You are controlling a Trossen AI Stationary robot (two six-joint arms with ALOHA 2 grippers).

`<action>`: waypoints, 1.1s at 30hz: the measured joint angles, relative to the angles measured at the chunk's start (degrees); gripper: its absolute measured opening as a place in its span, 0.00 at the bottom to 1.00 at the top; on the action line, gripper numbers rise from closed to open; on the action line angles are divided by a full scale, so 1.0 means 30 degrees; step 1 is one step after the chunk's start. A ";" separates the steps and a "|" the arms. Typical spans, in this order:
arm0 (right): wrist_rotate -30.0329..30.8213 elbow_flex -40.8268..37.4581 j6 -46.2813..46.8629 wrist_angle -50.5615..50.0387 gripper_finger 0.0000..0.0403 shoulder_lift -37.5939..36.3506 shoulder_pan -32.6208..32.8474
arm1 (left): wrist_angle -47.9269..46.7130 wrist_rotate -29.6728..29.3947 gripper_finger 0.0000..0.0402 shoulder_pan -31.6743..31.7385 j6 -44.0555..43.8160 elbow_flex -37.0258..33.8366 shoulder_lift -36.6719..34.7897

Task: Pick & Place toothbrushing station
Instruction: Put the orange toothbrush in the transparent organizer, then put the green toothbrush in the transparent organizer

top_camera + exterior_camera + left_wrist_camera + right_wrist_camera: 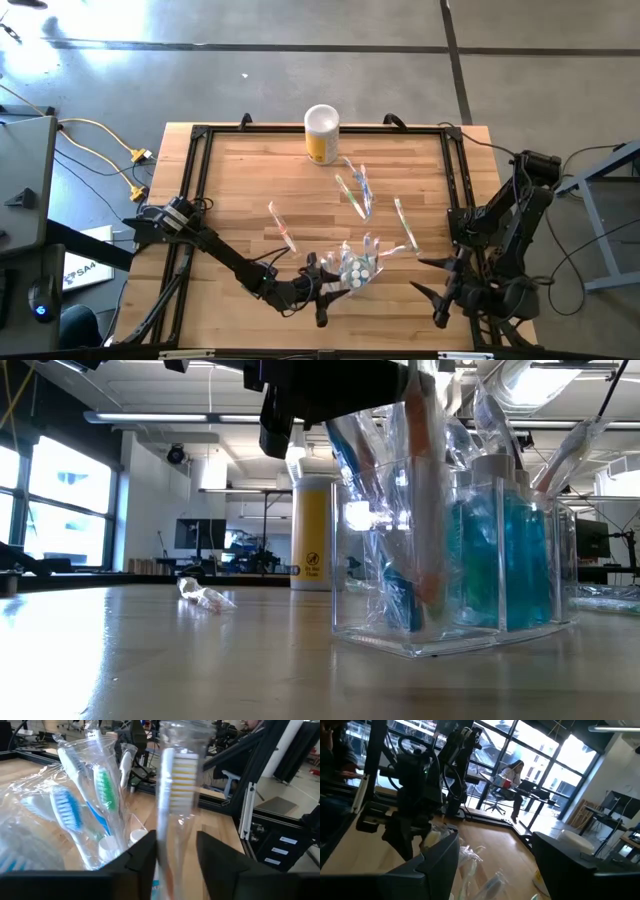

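**Left claw at the holder, fingers apart around a wrapped toothbrush**

The left claw (318, 287) reached over the near edge of the table (240, 190), right beside a clear holder (455, 560) that stood just ahead of its fingertips. Its fingers (142, 857) stood apart, with a wrapped toothbrush (175, 795) upright in the gap between them; the pictures did not settle whether either finger pressed on it. Beside that brush, in the same holder, stood more wrapped toothbrushes (75, 810) with blue and green bristles, and small teal bottles with white caps filled the compartment farther from the claw.

Beyond the holder, away from the left claw, loose wrapped toothbrushes (357, 190) lay scattered on the wood, one more (283, 228) off to the side nearer the left arm. A yellow canister (322, 133) with a white lid stood at the far edge, well apart from both claws.

The right claw (440, 290) waited over the table's right side, fingers spread and holding nothing, near the holder but not touching it.
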 joint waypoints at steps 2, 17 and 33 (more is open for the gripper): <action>0.0002 -0.0004 -0.0159 0.0628 0.60 0.0000 0.0107 | -0.0006 0.0058 0.40 0.0000 0.0000 0.0000 0.0000; 0.0008 0.0000 -0.1261 0.3139 0.60 -0.0129 0.0792 | 0.0539 -0.0428 0.52 -0.0010 0.1784 0.0000 -0.0606; -0.0031 -0.0092 -0.2512 0.1106 0.60 -0.8629 -0.0616 | 0.0376 -0.4313 0.51 -0.0806 1.0354 0.0015 -0.4192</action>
